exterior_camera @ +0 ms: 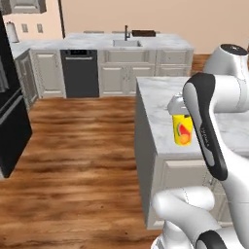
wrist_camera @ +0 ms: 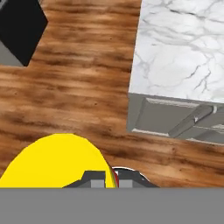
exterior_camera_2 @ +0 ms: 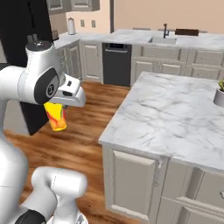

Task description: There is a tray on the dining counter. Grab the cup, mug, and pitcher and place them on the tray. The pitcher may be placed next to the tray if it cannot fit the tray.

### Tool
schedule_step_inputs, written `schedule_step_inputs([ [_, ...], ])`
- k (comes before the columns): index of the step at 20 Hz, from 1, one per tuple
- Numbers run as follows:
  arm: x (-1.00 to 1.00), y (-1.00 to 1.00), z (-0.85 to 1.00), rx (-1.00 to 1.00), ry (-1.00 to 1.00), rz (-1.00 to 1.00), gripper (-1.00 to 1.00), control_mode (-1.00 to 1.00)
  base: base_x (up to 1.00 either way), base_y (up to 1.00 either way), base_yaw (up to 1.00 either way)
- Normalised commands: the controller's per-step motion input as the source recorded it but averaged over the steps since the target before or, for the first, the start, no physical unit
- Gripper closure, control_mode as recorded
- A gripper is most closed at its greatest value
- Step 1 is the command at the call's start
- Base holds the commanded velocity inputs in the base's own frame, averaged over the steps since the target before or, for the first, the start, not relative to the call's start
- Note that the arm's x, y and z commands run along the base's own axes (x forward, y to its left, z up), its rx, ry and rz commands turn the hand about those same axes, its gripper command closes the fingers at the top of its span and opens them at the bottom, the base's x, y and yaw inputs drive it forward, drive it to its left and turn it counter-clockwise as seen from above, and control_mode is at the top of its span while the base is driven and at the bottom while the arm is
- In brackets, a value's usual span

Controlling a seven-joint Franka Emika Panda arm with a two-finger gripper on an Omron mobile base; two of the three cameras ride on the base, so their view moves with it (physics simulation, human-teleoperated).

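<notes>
Wooden plank flooring (exterior_camera: 78, 160) runs through this kitchen, between a marble island (exterior_camera_2: 175, 118) close by and a long run of pale cabinets at the back.

Nearest, the white arm (exterior_camera: 209, 131) holds the cup (exterior_camera: 182, 130) in the air. Its fingers (wrist_camera: 111, 178) are drawn almost together, pinching the yellow cup at the rim, with the cup hanging below the hand. In the left base view the cup shows against the front edge of the island; in the right base view it hangs over the floor, beside the island and apart from it. The hand view looks down past the yellow rim to the planks and to the island's corner, with a drawer handle (wrist_camera: 192, 120) under the marble top.

A small potted plant (exterior_camera_2: 220, 92) stands on the island.

Farther back, the dining counter (exterior_camera: 131, 43) carries an inset sink (exterior_camera: 127, 43) with a black faucet (exterior_camera: 126, 32). The dark tray (exterior_camera: 144, 33) lies just beside the sink, on the right. A black dishwasher (exterior_camera: 80, 73) sits below, left of the sink.
</notes>
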Motion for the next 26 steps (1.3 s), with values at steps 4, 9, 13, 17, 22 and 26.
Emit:
schedule_step_inputs([
  [4,0.0,0.0,0.0,0.0,0.0,0.0,1.0,1.0,0.0,0.06,-0.53],
  [9,0.0,0.0,0.0,0.0,0.0,0.0,1.0,1.0,0.0,-0.08,-0.43],
  [13,0.0,0.0,0.0,0.0,0.0,0.0,1.0,1.0,0.0,-0.94,-0.08],
  [17,0.0,0.0,0.0,0.0,0.0,0.0,1.0,1.0,0.0,-1.0,0.0],
  [22,0.0,0.0,0.0,0.0,0.0,0.0,1.0,1.0,0.0,-1.0,0.0],
  [26,0.0,0.0,0.0,0.0,0.0,0.0,1.0,1.0,0.0,-1.0,0.0],
])
